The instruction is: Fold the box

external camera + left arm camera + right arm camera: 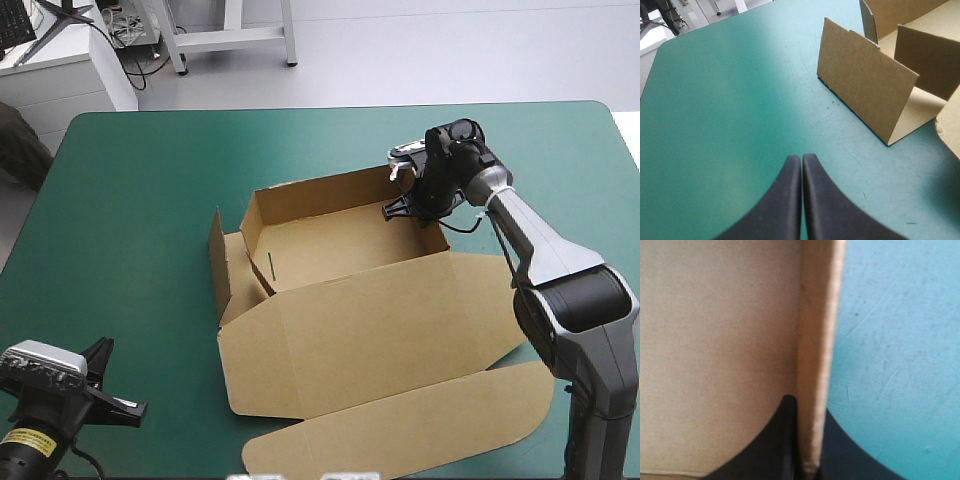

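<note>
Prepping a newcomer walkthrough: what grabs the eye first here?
The brown box in the middle of the table: a tray with walls up, its lid lying flat toward the near edge. The right hand is shut on the tray's right wall at the far corner. The left hand, shut and empty, sits near the table's near-left corner.

Brown box (370, 330) with walls up on the teal-green surface (130, 200), right claw (400, 207) at its far corner, left claw (112, 385) well apart

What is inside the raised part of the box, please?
Only its bare floor shows inside the box; the right gripper, shut on its wall, covers the far right corner.
</note>
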`<move>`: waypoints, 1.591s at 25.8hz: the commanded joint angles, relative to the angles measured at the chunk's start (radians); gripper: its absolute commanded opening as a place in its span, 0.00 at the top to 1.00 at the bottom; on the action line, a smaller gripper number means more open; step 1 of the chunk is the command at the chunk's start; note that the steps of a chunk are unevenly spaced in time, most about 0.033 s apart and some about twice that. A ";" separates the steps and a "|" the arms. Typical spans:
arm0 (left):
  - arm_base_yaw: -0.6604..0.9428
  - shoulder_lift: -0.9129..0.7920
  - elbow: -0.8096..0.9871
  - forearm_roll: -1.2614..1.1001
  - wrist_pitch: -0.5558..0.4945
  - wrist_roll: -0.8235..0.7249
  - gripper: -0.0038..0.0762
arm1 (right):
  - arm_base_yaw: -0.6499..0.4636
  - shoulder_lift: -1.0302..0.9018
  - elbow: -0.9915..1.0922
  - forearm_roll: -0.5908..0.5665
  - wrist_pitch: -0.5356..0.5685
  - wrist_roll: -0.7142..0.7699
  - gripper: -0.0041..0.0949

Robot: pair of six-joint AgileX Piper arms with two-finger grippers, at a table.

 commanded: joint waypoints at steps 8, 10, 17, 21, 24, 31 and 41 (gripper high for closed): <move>-0.003 0.010 -0.028 -0.003 -0.066 -0.009 0.96 | -0.004 -0.235 -0.033 -0.092 0.041 0.024 0.98; -0.003 0.010 -0.028 -0.003 -0.066 -0.009 0.96 | -0.004 -0.283 -0.033 -0.094 0.041 0.024 0.98; -0.003 0.010 -0.028 -0.003 -0.066 -0.009 0.96 | -0.089 -0.460 -0.029 -0.043 0.041 0.065 0.98; -0.003 0.010 -0.028 -0.004 -0.076 -0.009 0.96 | -0.107 -0.533 -0.028 -0.033 0.041 0.065 0.98; -0.003 0.010 -0.028 -0.029 -0.085 -0.009 0.94 | -0.107 -0.547 -0.025 -0.031 0.041 0.065 0.98; -0.003 0.010 -0.028 -0.039 -0.122 -0.020 0.41 | -0.107 -0.547 0.072 0.013 0.041 0.054 0.98; -0.003 0.023 -0.032 -0.080 -0.180 -0.034 0.37 | -0.107 -0.547 0.101 0.013 0.041 0.043 0.98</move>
